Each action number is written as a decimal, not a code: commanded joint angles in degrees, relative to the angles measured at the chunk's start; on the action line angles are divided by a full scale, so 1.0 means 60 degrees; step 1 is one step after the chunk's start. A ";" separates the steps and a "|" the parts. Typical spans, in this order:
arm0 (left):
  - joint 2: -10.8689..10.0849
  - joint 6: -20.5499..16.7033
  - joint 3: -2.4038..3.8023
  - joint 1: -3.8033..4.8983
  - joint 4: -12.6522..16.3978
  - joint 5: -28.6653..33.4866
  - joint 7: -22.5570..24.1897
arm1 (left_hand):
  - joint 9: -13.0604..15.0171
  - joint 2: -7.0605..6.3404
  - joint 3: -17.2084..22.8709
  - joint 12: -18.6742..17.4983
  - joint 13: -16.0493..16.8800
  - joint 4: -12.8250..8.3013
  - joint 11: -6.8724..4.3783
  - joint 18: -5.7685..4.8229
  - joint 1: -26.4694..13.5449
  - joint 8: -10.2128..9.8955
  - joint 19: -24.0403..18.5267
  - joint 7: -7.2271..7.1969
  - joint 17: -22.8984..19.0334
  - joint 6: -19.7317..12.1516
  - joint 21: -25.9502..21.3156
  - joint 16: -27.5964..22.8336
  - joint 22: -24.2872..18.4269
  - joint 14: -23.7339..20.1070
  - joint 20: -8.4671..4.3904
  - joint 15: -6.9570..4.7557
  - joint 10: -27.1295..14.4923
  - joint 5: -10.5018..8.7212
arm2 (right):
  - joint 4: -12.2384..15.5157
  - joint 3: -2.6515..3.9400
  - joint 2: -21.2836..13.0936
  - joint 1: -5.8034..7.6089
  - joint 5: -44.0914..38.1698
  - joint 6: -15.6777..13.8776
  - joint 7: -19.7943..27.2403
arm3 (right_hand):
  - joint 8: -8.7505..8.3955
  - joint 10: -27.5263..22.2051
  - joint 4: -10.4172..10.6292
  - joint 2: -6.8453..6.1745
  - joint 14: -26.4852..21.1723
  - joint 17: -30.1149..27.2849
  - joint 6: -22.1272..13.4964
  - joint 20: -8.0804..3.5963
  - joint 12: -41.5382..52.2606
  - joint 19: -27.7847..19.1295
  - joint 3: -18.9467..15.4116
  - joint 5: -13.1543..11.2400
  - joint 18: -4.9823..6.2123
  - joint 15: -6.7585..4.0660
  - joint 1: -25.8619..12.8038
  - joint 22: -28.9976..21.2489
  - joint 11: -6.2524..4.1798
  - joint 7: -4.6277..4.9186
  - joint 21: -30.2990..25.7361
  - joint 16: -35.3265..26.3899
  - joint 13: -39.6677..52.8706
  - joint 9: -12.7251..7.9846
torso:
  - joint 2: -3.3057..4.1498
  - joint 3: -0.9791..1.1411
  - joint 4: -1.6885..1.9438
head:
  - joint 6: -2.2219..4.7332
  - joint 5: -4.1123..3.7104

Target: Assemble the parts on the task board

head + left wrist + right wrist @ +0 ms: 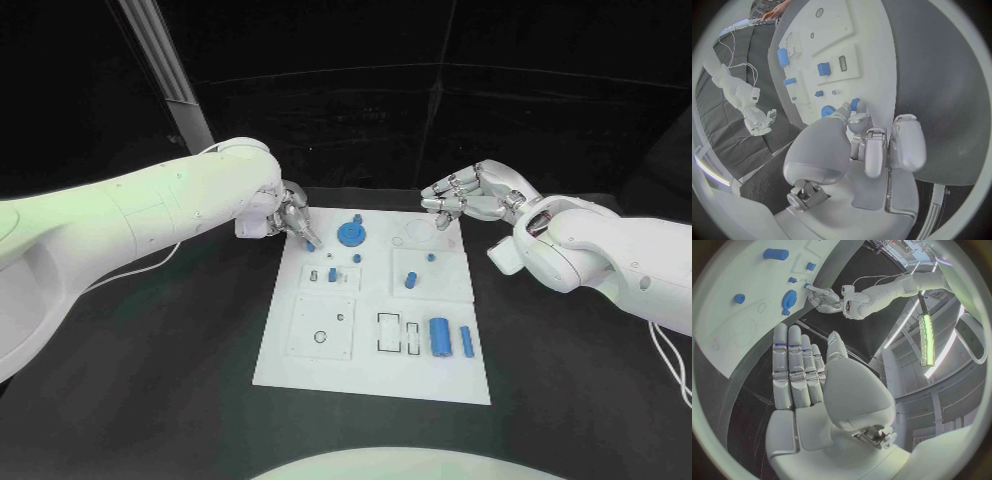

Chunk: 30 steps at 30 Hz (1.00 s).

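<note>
Head view first: task board (372, 375) sitting mid-table, white, long axis running away from the robot. Already standing or seated on it, by the look of things: a blue gear (352, 235) near the far end, a small blue peg (333, 274) in the left middle block, a slightly bigger blue piece (410, 279) to its right, and two blue cylinders (453, 340) lying side by side near the near right corner. Still open: a black-outlined rectangular slot (391, 332) just beside those cylinders and a couple of small holes in the near left plate. So roughly partway, not close to finished. Left hand (290, 213) parked at the board's far left corner with a small blue part (309, 243) pinched at the fingertips, apparently about to go in next. Right hand (464, 196) hovering off the far right corner, fingers curled loosely, nothing in it.

Left wrist view: left hand's fingers closed together over the board edge, blue part poking out past the fingertips, touching or just above the white surface, hard to say which.

Right wrist view: right hand bent at the knuckles and partly closed, fingers straight and side by side, holding nothing, clear of the board. Gear and other blue pieces visible beyond it.
</note>
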 commanded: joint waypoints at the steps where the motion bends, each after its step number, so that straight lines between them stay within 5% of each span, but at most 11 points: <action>1: -0.0075 -0.0160 0.0001 0.0006 0.0085 0.0191 0.0318 | 0.0013 0.0092 0.0608 -0.0004 -0.0002 -0.0390 0.0000 0.0013 0.0241 0.0060 0.0001 -0.0009 0.2516 0.0031 0.0042 0.0029 0.0014 0.1028 -0.0068 -0.0062 0.0086 -0.0025 | 0.0001 0.0005 0.0012 0.0017 0.0024 0.0073 0.0095 | -0.0059 -0.0042 -0.0026 0.0069 -0.0039 -0.0013 -0.0054 0.0035 -0.0051 -0.0036 -0.0042 0.0050 0.0105 0.0005 -0.0006 -0.0009 -0.0003 -0.0003 -0.0053 -0.0049 -0.0011 -0.0008 | -0.0007 -0.0001 0.0009 | 0.0003 0.0001; 7: -0.0438 -0.0898 0.0003 0.0008 0.0610 0.0486 0.0382 | 0.0062 -0.0163 0.1637 -0.0026 -0.0019 -0.0771 -0.0014 0.0013 -0.0079 0.0158 0.0007 0.0014 0.2516 0.0048 0.0031 0.0029 0.0024 0.1028 -0.0052 -0.0041 0.0167 0.0002 | -0.0017 0.0005 0.0011 0.0017 0.0024 0.0086 0.0094 | -0.0059 -0.0042 -0.0026 0.0069 -0.0039 -0.0013 -0.0054 0.0035 -0.0051 -0.0036 -0.0042 0.0050 0.0105 0.0005 -0.0006 -0.0009 -0.0003 -0.0003 -0.0053 -0.0049 -0.0011 -0.0008 | -0.0010 0.0000 0.0021 | 0.0006 -0.0016; 14: -0.1136 -0.1900 0.0003 0.0015 0.1830 0.0608 0.0365 | 0.0166 -0.0476 0.2575 0.0022 0.0040 -0.1017 -0.0024 -0.0001 -0.0558 0.0319 0.0044 -0.0012 0.2516 0.0061 0.0072 0.0029 0.0106 0.1028 -0.0057 -0.0052 0.0280 0.0048 | -0.0068 0.0005 -0.0005 0.0017 0.0024 0.0103 0.0095 | -0.0057 -0.0044 -0.0028 0.0095 -0.0038 -0.0012 -0.0057 0.0036 -0.0054 -0.0034 -0.0033 0.0067 0.0106 0.0004 0.0007 -0.0013 -0.0003 -0.0003 -0.0059 -0.0054 -0.0012 -0.0007 | -0.0014 -0.0002 0.0016 | 0.0015 0.0031; 23: -0.2004 -0.2833 -0.0009 -0.0004 0.3306 0.0630 0.0407 | 0.0262 -0.0736 0.3245 0.0044 0.0071 -0.1187 -0.0034 -0.0005 -0.0912 0.0462 0.0061 -0.0033 0.2516 0.0060 0.0085 0.0029 0.0141 0.1028 -0.0068 -0.0062 0.0343 0.0080 | -0.0142 0.0003 0.0011 0.0016 0.0024 0.0133 0.0106 | -0.0057 -0.0044 -0.0028 0.0095 -0.0038 -0.0012 -0.0057 0.0036 -0.0054 -0.0034 -0.0033 0.0067 0.0106 0.0004 0.0007 -0.0013 -0.0003 -0.0003 -0.0059 -0.0054 -0.0012 -0.0007 | -0.0017 -0.0004 0.0019 | 0.0046 0.0049; 30: -0.2575 -0.3423 -0.0023 -0.0187 0.4193 0.0246 0.0536 | 0.0311 -0.0861 0.3537 0.0063 0.0099 -0.1266 -0.0038 -0.0015 -0.1047 0.0527 0.0082 -0.0047 0.2516 0.0059 0.0118 0.0029 0.0196 0.1028 -0.0074 -0.0074 0.0382 0.0097 | -0.0167 0.0001 0.0007 0.0015 0.0024 0.0147 0.0117 | -0.0057 -0.0044 -0.0028 0.0095 -0.0038 -0.0012 -0.0057 0.0036 -0.0054 -0.0034 -0.0033 0.0067 0.0106 0.0004 0.0007 -0.0013 -0.0003 -0.0003 -0.0059 -0.0054 -0.0012 -0.0007 | -0.0033 -0.0021 0.0059 | 0.0033 0.0051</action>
